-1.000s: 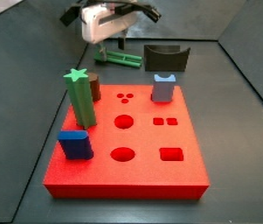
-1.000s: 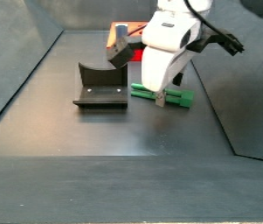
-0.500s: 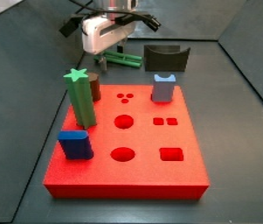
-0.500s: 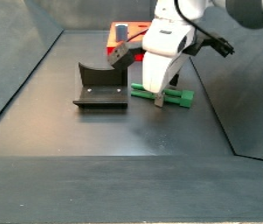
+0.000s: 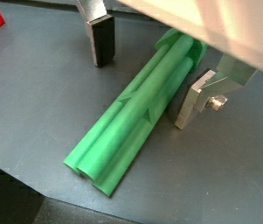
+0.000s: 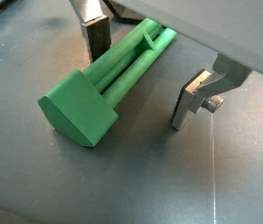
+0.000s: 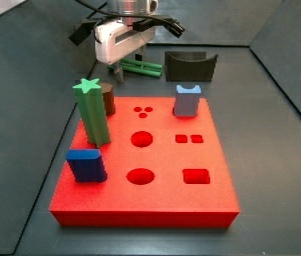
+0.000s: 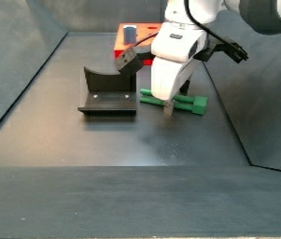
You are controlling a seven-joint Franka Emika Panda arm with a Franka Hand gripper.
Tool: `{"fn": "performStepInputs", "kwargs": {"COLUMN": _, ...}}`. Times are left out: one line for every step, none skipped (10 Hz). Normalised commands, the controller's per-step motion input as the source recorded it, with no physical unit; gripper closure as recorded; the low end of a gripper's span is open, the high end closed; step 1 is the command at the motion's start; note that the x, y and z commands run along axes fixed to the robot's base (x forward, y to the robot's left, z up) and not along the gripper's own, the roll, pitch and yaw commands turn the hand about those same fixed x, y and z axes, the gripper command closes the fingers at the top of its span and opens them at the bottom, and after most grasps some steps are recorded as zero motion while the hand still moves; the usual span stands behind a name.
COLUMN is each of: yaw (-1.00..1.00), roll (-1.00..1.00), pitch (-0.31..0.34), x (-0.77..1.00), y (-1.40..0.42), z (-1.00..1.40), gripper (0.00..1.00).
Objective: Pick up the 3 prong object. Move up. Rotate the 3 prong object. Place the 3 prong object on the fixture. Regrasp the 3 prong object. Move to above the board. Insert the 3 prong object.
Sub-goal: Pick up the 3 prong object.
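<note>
The 3 prong object [image 5: 137, 107] is a long green piece of three joined rods. It lies flat on the dark floor in both wrist views, with its flat end cap [image 6: 81, 109] showing in one. My gripper [image 5: 148, 74] is open and straddles it, one finger [image 6: 95, 37] on each side, with gaps left. In both side views the gripper [image 7: 127, 62] [image 8: 168, 101] reaches down over the green piece [image 8: 190, 104]. The fixture [image 7: 190, 66] [image 8: 105, 91] stands beside it. The red board [image 7: 166, 150] lies further off.
On the board stand a green star-topped post [image 7: 91, 108], a blue block [image 7: 86, 165] and a grey-blue peg [image 7: 188, 100]. Sloped dark walls [image 8: 31, 84] enclose the floor.
My gripper has come down slightly around the green piece. The piece itself has not moved and the fingers stay apart.
</note>
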Motion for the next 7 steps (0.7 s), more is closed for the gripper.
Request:
{"fn": "performStepInputs", "kwargs": {"yaw": 0.00, "roll": 0.00, "pitch": 0.000, "x": 0.00, "y": 0.00, "z": 0.00, "gripper": 1.00}}
{"fn": "performStepInputs", "kwargs": {"yaw": 0.00, "roll": 0.00, "pitch": 0.000, "x": 0.00, "y": 0.00, "z": 0.00, "gripper": 1.00}}
{"fn": "performStepInputs", "kwargs": {"yaw": 0.00, "roll": 0.00, "pitch": 0.000, "x": 0.00, "y": 0.00, "z": 0.00, "gripper": 1.00}}
{"fn": "performStepInputs", "kwargs": {"yaw": 0.00, "roll": 0.00, "pitch": 0.000, "x": 0.00, "y": 0.00, "z": 0.00, "gripper": 1.00}}
{"fn": "performStepInputs", "kwargs": {"yaw": 0.00, "roll": 0.00, "pitch": 0.000, "x": 0.00, "y": 0.00, "z": 0.00, "gripper": 1.00}}
{"fn": "performStepInputs", "kwargs": {"yaw": 0.00, "roll": 0.00, "pitch": 0.000, "x": 0.00, "y": 0.00, "z": 0.00, "gripper": 1.00}}
{"fn": "performStepInputs", "kwargs": {"yaw": 0.00, "roll": 0.00, "pitch": 0.000, "x": 0.00, "y": 0.00, "z": 0.00, "gripper": 1.00}}
